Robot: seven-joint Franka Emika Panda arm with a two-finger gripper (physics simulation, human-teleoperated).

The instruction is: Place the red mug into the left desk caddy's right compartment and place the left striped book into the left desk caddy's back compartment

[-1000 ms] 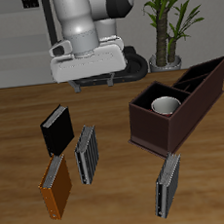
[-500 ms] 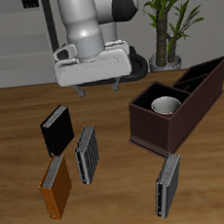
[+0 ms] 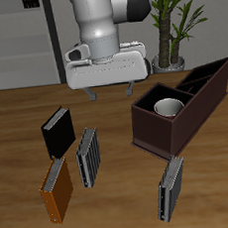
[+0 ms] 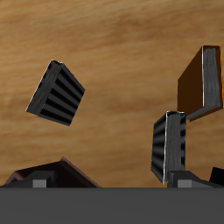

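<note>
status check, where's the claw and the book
Claw high over the table, empty, jaw open. Mug sits in caddy. Left striped book untouched, nothing blocking.

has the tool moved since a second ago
Yes. In the exterior view the tool has shifted sideways toward the left desk caddy and dropped slightly, judged against the potted plant behind it.

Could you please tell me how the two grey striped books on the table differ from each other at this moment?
The left striped book stands nearer the table's front edge, just in front of the left desk caddy; the other striped book stands farther back, between the black book and the orange book. The first has no book beside it; the second has two neighbours. Both are thin, grey, dark-striped and upright.
</note>
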